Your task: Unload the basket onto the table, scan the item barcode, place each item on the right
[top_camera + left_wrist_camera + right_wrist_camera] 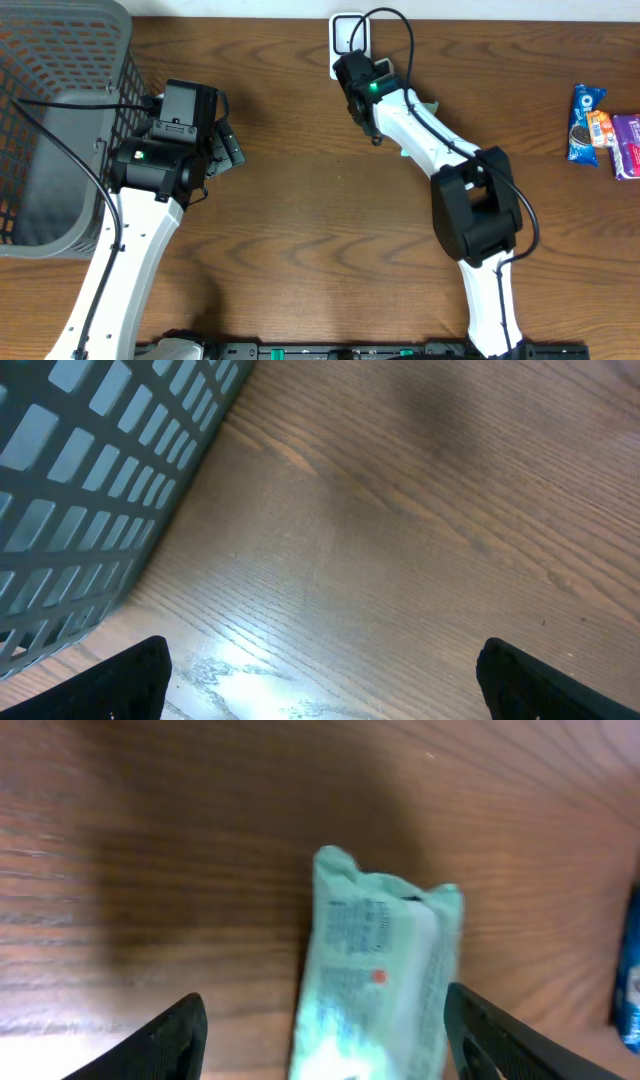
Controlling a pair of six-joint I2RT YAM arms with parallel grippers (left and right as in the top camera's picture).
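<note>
1. Okay, the grey mesh basket sat at the left edge of the wood table; everything below is placed from it.
2. The left gripper hovered just right of the basket, near its wall, over bare wood. Its fingers were spread wide with nothing between them.
3. The right gripper was well right of the basket, past mid-table, pointing down.
4. The right fingers stood apart, and the jaws were not clamped on anything.
5. The task item, a pale green packet, lay lengthwise in the gap between those fingers. There was a clear gap to one finger, and it was close to the other. Contact there could not be told.
6. The packet was blurred in the wrist view. Small print and a red dot showed, but no barcode could be made out.
7. Overhead, only green slivers of the packet peeked from under the right arm, far right of the basket.
8. A white box sat at the table's back edge, right of the basket and just beyond the right wrist.
9. At the edge farthest from the basket lay an Oreo pack and a purple pack, side by side.
</note>
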